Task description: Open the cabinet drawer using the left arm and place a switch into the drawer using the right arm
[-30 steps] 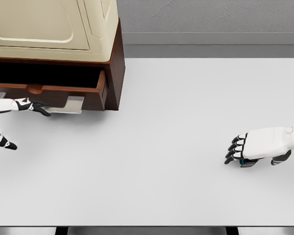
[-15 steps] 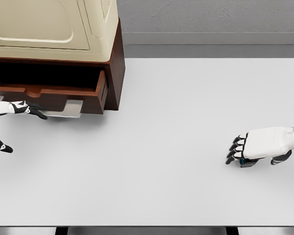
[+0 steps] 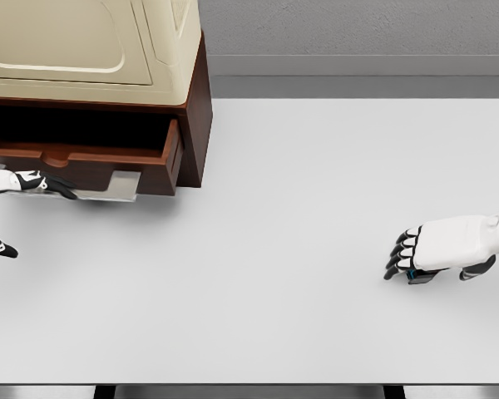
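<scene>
At the worktop's right edge, the right hand lay palm-down, fingers curled over the small dark switch, not yet gripping it. Far left, the left hand, fingers extended and empty, rested at the handle of the drawer, which stood pulled out. Lifting well probably meant a firm pinch, raising straight up, then crossing leftward above the drawer's front lip.

There was one cabinet with one drawer, one table, one switch, and two hands.
</scene>
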